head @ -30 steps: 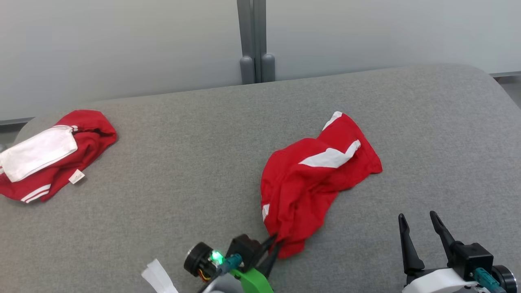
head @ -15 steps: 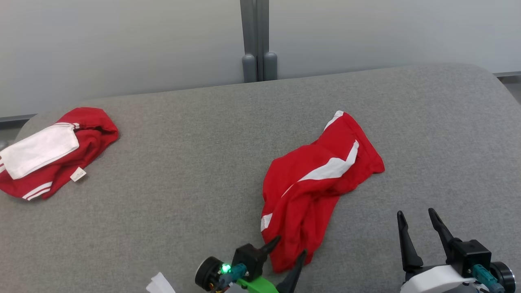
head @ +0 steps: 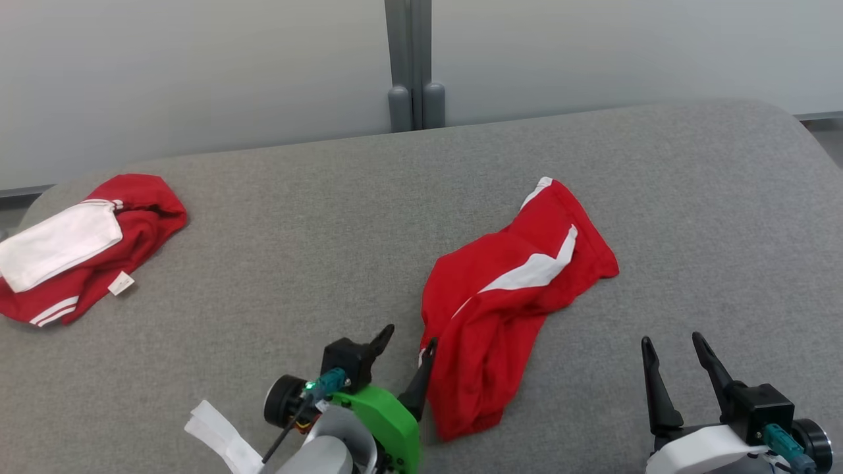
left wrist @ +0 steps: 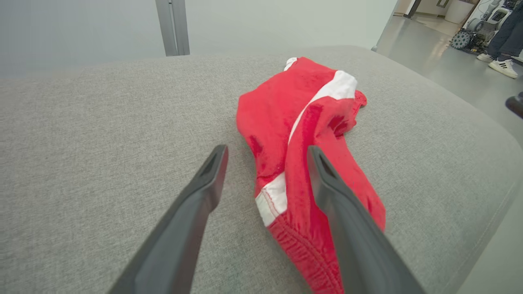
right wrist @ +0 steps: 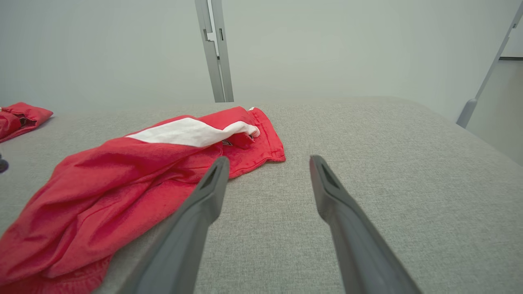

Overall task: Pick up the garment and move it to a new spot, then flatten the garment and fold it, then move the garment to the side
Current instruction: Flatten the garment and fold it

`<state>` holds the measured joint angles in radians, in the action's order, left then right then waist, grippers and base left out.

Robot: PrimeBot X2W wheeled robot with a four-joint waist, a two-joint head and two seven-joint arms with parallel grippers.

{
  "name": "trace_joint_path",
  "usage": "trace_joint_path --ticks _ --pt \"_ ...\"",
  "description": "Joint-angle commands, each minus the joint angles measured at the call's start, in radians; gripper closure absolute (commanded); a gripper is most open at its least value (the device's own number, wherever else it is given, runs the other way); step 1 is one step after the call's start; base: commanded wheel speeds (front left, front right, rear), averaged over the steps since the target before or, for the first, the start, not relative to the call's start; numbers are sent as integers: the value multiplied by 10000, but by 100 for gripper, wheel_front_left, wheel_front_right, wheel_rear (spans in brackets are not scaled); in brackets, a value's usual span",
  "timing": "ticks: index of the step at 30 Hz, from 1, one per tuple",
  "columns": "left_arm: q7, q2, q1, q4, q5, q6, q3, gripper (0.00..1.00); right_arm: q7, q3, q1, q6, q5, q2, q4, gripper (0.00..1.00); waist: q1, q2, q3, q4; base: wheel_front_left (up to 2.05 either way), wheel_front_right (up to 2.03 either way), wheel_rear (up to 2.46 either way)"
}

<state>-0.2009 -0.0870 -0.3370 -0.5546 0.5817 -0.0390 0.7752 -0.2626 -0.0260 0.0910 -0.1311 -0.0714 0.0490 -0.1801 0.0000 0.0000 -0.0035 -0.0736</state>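
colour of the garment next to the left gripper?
Red garment with a white stripe and white trim; clearest in the left wrist view.

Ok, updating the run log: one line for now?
left gripper: open at red shorts edge | right gripper: open, apart | shorts: crumpled on grey surface

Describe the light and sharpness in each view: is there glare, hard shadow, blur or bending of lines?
Head view: soft even light, no glare, only a faint shadow under the red garment. Left wrist view: sharp cloth, but the wide lens curves the grey cushion and enlarges the left gripper. Right wrist view: hazy wall, the right gripper looms large, the post leans.
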Motion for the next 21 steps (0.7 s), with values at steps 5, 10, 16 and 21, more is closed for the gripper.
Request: trace_joint_path --ticks 5,10,16,21 --pt "370 87 -590 -998 351 263 -64 0 -35 39 -251 7 40 27 7 0 0 0 422 -410 0 0 0" --pt "701 225 -842 -1693 695 755 146 0 -35 0 -384 7 37 24 -8 0 0 0 606 -667 0 0 0" --pt "617 292 -1120 -2233 780 997 357 100 -35 -25 -434 7 -57 25 -32 0 0 0 664 -898 0 0 0" --pt "-12 99 -1708 -2583 519 704 186 100 -35 -101 -426 7 -70 24 -50 0 0 0 589 -915 0 0 0"
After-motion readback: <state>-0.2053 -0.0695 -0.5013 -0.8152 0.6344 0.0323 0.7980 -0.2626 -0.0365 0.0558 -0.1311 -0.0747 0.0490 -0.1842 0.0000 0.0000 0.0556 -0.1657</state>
